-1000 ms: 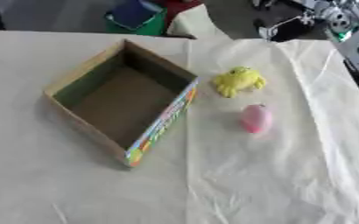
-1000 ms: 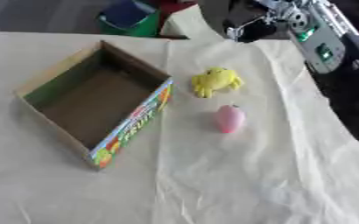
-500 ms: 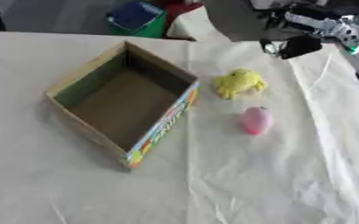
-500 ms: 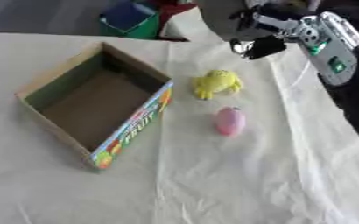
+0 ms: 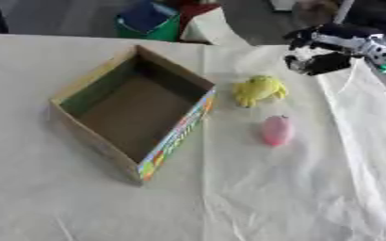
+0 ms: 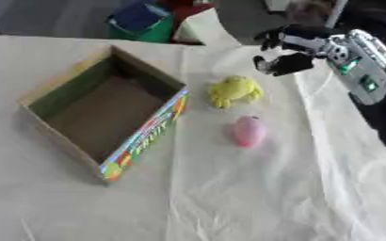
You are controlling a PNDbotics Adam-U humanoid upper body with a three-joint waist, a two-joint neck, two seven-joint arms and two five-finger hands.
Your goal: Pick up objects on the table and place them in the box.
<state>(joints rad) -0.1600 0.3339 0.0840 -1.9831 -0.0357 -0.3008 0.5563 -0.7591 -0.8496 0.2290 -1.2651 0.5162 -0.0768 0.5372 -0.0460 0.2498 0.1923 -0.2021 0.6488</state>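
An open cardboard box (image 5: 93, 141) with a colourful printed side stands on the table's left half, and nothing shows inside it. To its right lies a yellow soft toy (image 5: 258, 90), and just below that a pink egg-shaped object (image 5: 276, 130). My right hand (image 6: 291, 52) hangs above the table at the upper right, just up and right of the yellow toy. Its fingers are spread and hold nothing. The left hand shows in neither view.
A cream cloth (image 5: 295, 197) with creases covers the table. Beyond the far edge stand a blue and green bin (image 5: 149, 20) and a white shape (image 5: 211, 29). My right forearm (image 6: 365, 70) crosses the upper right corner.
My right hand has come down at the upper right, closer to the yellow toy. The box, toy and pink object lie where they were.
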